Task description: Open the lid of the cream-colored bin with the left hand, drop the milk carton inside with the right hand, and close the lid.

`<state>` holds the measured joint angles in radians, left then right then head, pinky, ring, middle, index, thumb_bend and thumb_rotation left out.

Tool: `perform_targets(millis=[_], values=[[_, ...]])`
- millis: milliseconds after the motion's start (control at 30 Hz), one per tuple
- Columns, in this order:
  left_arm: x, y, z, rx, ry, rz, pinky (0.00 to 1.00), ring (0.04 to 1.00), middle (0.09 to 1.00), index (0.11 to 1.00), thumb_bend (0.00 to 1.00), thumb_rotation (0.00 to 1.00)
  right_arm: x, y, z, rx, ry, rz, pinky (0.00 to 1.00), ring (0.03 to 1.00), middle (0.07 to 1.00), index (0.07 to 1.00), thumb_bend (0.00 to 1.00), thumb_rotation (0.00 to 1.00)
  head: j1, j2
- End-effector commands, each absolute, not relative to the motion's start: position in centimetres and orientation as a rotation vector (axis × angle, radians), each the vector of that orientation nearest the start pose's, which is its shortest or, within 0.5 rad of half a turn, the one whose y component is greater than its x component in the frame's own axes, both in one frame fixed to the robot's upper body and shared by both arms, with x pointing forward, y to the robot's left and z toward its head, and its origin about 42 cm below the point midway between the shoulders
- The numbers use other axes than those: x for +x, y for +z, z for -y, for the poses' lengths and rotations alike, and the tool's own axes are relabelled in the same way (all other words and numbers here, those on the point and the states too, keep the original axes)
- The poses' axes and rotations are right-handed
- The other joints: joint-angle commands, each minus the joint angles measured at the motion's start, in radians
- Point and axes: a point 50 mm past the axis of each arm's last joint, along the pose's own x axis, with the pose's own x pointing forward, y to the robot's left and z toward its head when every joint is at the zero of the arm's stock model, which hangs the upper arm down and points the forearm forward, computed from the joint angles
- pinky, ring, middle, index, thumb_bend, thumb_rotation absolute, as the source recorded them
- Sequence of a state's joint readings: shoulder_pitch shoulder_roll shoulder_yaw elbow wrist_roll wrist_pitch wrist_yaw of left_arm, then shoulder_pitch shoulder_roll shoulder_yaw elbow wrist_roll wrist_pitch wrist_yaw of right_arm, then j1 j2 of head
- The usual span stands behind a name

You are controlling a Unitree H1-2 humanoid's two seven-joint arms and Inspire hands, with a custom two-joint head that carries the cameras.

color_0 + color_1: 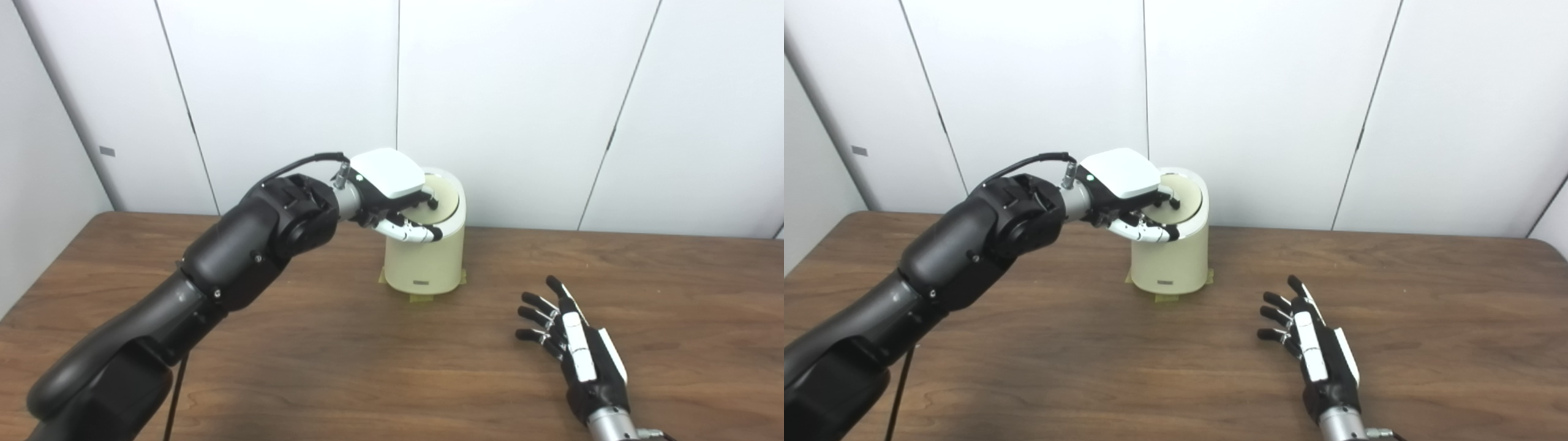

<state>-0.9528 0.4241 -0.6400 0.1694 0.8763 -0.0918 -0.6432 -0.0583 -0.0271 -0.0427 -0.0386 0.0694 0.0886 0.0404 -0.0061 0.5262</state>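
Note:
The cream-colored bin (425, 257) stands upright at the back middle of the table. Its round lid (446, 199) lies down in the rim, a little sunk at the front. My left hand (392, 187) is over the bin's top, fingers apart and curled, fingertips resting on the lid and the thumb along the front of the rim. It grips nothing. My right hand (572, 343) is open and empty, well above the table to the right front of the bin, fingers spread. No milk carton is in view.
The brown wooden table (343, 367) carries only the bin, which sits on yellow tape tabs (422, 299). White wall panels (508, 92) stand close behind the bin. My left forearm (245, 257) crosses the table's left side.

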Motion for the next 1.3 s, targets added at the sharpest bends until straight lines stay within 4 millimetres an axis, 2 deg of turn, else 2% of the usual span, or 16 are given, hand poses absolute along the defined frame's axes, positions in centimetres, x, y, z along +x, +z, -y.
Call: perform_targets(millis=[0,100,400,667,867,1167,1267], values=[[45.2,28.8,-10.9,1.815,-0.982,0.369,0.87,0.844,0.844,0.854,0.5,1.0,30.4,12.4,22.2,0.043,0.026,0.033,0.62,0.786,0.808,0.967,0.56,0.92,-0.002,0.003],[45.0,28.1,-10.9,1.789,-1.01,0.36,0.84,0.84,0.837,0.838,0.51,1.0,30.3,12.4,22.2,0.037,0.029,0.033,0.63,0.789,0.809,0.966,0.56,0.93,-0.005,0.004],[44.8,27.1,-10.6,1.707,-1.057,0.315,0.89,0.877,0.866,0.882,0.52,1.0,30.4,12.5,21.9,0.042,0.026,0.034,0.63,0.784,0.806,0.961,0.58,0.9,-0.012,0.01],[44.6,28.6,-9.9,1.646,-1.046,0.365,0.94,0.91,0.9,0.912,0.5,1.0,30.5,12.5,21.9,0.027,0.021,0.034,0.62,0.783,0.808,0.961,0.57,0.92,-0.013,0.015],[44.3,29.7,-9.2,1.611,-1.043,0.453,0.9,0.894,0.89,0.885,0.46,1.0,30.5,12.7,21.9,0.044,0.028,0.026,0.64,0.792,0.817,0.967,0.58,0.94,-0.012,0.014],[43.8,29.3,-8.6,1.676,-1.064,0.471,0.92,0.909,0.898,0.849,0.46,1.0,30.4,12.7,21.9,0.036,0.032,0.027,0.63,0.794,0.82,0.975,0.57,0.98,-0.016,0.018],[43.9,30.6,-8.7,1.626,-1.038,0.457,0.93,0.922,0.913,0.879,0.47,1.0,30.4,12.6,21.8,0.042,0.03,0.025,0.64,0.791,0.816,0.971,0.58,0.96,-0.015,0.018]])
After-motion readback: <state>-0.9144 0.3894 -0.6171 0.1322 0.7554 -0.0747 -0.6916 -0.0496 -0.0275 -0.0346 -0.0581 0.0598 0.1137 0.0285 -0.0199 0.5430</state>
